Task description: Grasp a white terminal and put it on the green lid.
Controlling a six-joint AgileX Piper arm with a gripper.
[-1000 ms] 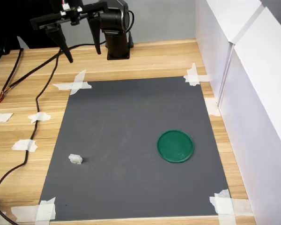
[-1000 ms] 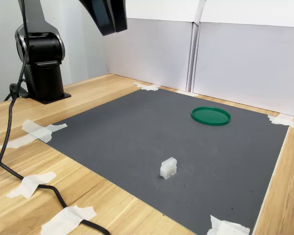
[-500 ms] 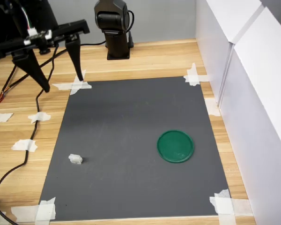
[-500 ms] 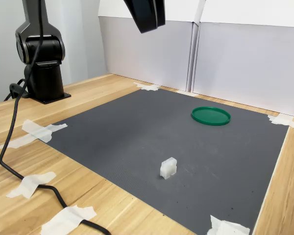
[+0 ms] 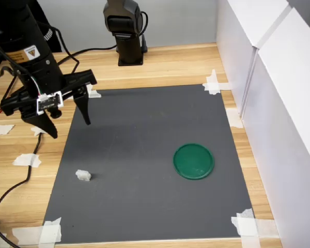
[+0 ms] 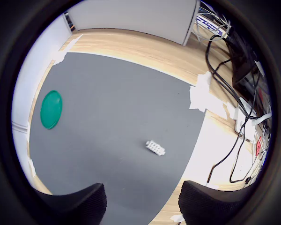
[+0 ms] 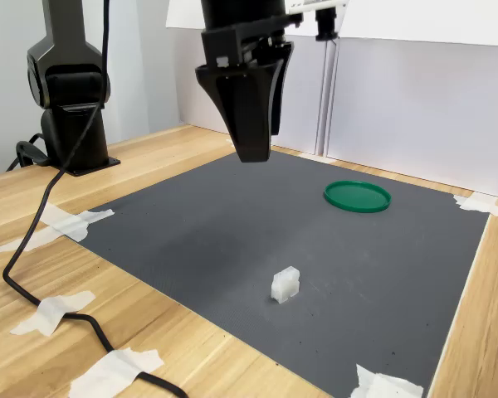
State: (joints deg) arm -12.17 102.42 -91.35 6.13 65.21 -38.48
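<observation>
Nothing lies between white terminal (image 5: pixel 83 175) and green lid (image 5: pixel 194 161).

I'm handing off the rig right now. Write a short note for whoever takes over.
Gripper: open, empty, in the air above the mat's edge near the first exterior view's left.
Terminal: lying on the mat, untouched, nearer the camera than the gripper in the first exterior view; it also shows between the fingers in the wrist view.
Lid: flat on the mat toward the first exterior view's right, nothing on it.
Done: nothing picked up yet.
Left: lower onto the terminal, grasp it, carry it across and set it on the lid.
</observation>
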